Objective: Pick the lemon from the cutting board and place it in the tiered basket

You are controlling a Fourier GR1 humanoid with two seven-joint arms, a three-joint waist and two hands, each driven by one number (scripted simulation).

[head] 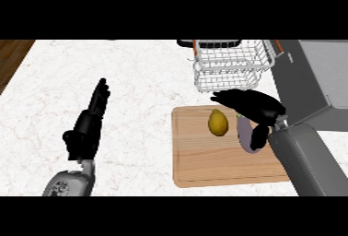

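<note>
Lemon [217, 122] lies free on the board [204, 161], right hand [252, 107] spread just beside it, holding nothing; closing off-centre could roll it or snag the neighbouring vegetable [244, 141]. Left hand [88, 124] rests open, far left.

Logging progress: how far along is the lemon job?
Done: nothing yet; the lemon lies on the cutting board. In hand: the right hand hovers open just beyond it, fingers not around it. Left: grasp, lift, and set it in the tiered basket. The left hand rests open at the view's left.

Lemon [217, 122] left side open; purple item [245, 142] just right of it.
</note>
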